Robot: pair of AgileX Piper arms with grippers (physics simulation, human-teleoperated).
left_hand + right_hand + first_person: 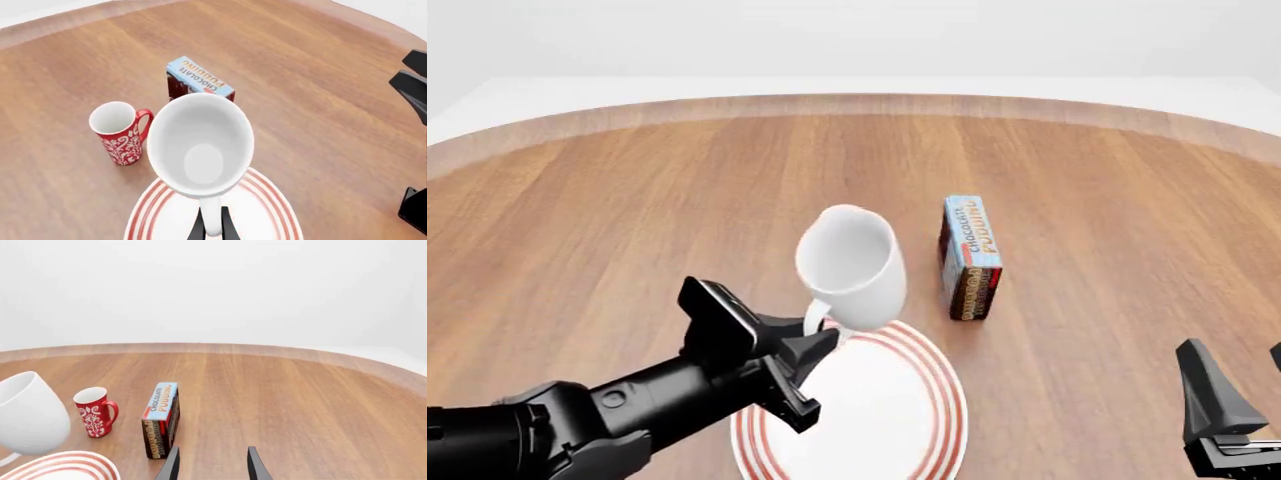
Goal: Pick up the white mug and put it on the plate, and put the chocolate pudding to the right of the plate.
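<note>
Left wrist view: you have one white mug (pixel 200 145) by its handle, the left gripper (pixel 213 231) clamped on it, the mug's open mouth facing the camera. Beneath it lies one plate (pixel 267 210) with red rings. Past the mug stands one chocolate pudding (pixel 199 79) carton, and beside it one red mug (pixel 119 131), upright on the wooden table (pixel 300 75). Dark parts of the other arm show at the frame's edge.

Front view: your left gripper (pixel 814 350) holds the white mug (pixel 851 262) raised and tilted above the far edge of the plate (pixel 894 410), not resting on it. The chocolate pudding (pixel 970 257) stands on the table (pixel 627 200) just beyond the plate, to its right. The red mug is hidden here. The right gripper (pixel 1228 400) is at the lower right corner, partly out of frame.

Right wrist view: your right gripper (pixel 212 465) has its fingers apart, holding nothing. You count one chocolate pudding (pixel 161 419), one red mug (pixel 95 412), one white mug (pixel 30 412), one plate (pixel 63 467).
</note>
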